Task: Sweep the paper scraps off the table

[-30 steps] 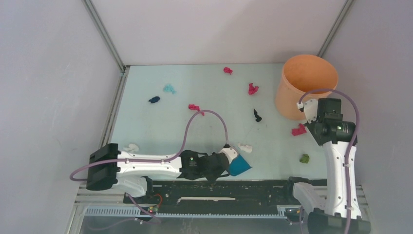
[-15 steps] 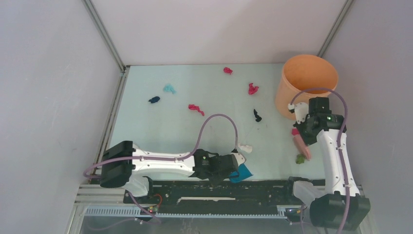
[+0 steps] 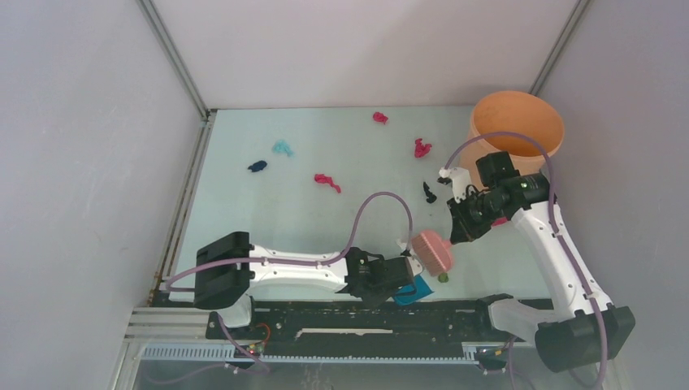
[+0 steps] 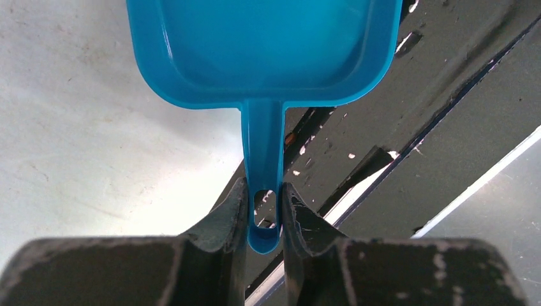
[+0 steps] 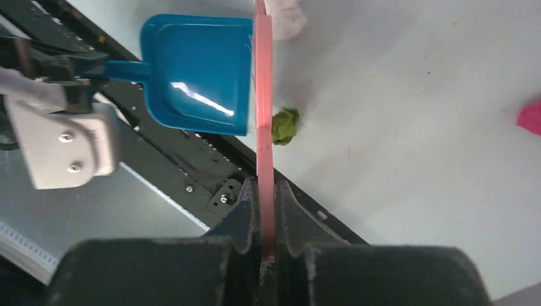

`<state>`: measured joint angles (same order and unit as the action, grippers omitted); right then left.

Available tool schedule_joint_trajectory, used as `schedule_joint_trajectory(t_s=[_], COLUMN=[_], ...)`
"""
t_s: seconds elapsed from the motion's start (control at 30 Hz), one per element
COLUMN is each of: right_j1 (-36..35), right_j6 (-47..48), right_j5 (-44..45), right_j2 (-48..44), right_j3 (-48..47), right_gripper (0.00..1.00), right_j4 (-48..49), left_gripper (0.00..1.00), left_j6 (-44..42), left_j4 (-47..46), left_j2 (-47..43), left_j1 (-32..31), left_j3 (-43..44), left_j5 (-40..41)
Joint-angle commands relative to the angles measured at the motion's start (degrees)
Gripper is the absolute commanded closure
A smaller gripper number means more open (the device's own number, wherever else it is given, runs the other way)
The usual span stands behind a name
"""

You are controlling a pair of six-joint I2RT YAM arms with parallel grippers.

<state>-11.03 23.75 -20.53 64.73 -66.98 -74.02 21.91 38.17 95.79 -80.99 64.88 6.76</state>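
Note:
My left gripper [image 3: 398,275] [image 4: 265,213] is shut on the handle of the blue dustpan [image 3: 413,291] [image 4: 265,44], which lies at the near edge of the table [image 3: 268,215]. My right gripper [image 3: 459,234] [image 5: 266,213] is shut on the pink hand brush [image 3: 431,251] [image 5: 263,127], whose head is just beside the pan's mouth. An olive green scrap [image 3: 444,277] [image 5: 285,125] lies right of the brush. A white scrap [image 3: 404,246] [image 5: 287,14] lies beyond the pan. Magenta scraps [image 3: 327,181], [image 3: 422,148], [image 3: 380,118], a teal one [image 3: 282,148], a navy one [image 3: 257,166] and a black one [image 3: 428,192] lie further back.
An orange bucket [image 3: 520,130] stands at the back right of the table, behind the right arm. Grey walls close in the left, back and right. A black rail [image 3: 341,313] [image 5: 210,172] runs along the near edge below the dustpan. Another magenta scrap [image 5: 529,118] shows in the right wrist view.
My right arm swung left with the pink brush from beside the bucket to the dustpan. The olive green scrap moved left with it. My left arm shifted the dustpan a little right.

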Motion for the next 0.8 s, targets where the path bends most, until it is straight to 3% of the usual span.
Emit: schedule_joint_trajectory(t_s=[0.0, 0.1, 0.3, 0.5, 0.6, 0.77], right_j1=[-0.45, 1.00, 1.88, -0.62, -4.18, -12.00], right_j6=[-2.44, -0.67, 5.85, 15.08, 19.58, 18.80], right_j5=[-4.08, -2.33, -4.63, -9.70, -14.91, -22.93], right_j2=[-0.93, -1.62, -2.15, -1.37, -1.27, -0.25], right_j3=[-4.13, -5.81, -9.80, -10.35, -10.85, -12.24], right_gripper=[1.00, 1.00, 1.00, 1.00, 1.00, 1.00], right_j4=[-2.04, -2.70, -6.85, -12.61, -16.59, -16.73], left_gripper=[1.00, 0.97, 0.46, 0.35, 0.29, 0.26], left_j6=[-0.90, -0.36, 1.07, -1.09, -5.02, -10.63], left_j4=[-0.63, -0.73, -2.04, -2.27, -6.62, -20.15], left_j2=[1.13, 1.01, -3.63, -17.41, -24.81, -31.50], left_j1=[-0.27, -0.30, -0.38, -0.93, -1.35, -1.76], left_j3=[2.44, 2.44, -0.27, -2.04, -3.20, -6.57], left_j5=[-1.22, -0.89, 1.64, 8.58, 10.85, 4.62])
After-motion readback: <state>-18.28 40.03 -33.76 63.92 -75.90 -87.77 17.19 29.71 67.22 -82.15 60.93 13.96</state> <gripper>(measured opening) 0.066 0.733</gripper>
